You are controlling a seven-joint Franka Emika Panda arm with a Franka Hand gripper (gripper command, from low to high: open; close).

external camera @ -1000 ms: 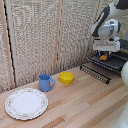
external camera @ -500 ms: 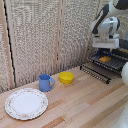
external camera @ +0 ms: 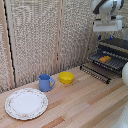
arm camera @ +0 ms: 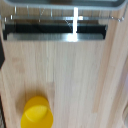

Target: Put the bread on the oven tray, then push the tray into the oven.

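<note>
Up at about one o'clock in the exterior view, the clamp (external camera: 108,31) hangs high over the far end of the wooden table (external camera: 85,102), its boxy white housing plain to see. The fingers stand spread wide apart; nothing is seen hanging from them.

Below it, at roughly three o'clock, sits the oven (external camera: 114,46), dark and boxy, front facing the table. The oven pan (external camera: 102,66), that dark wire-grid rack, sticks out from the oven's front over the tabletop. And there's the bread (external camera: 104,59), a small golden-orange piece lying on the rack, well apart from the clamp above.

Swing to the middle of the table: the yellow bowl (external camera: 66,77) rests near the centre, with the blue cup (external camera: 46,82) just beside it at nine o'clock, handle showing. Down at seven o'clock lies the round patterned white plate (external camera: 26,103), flat on the wood. A woven screen (external camera: 45,40) closes off the back.

From the wrist camera, the view looks straight down on pale wood, with the yellow bowl (arm camera: 36,112) and a dark band of the rack's edge (arm camera: 55,27) opposite it; no fingertips show in this picture.
</note>
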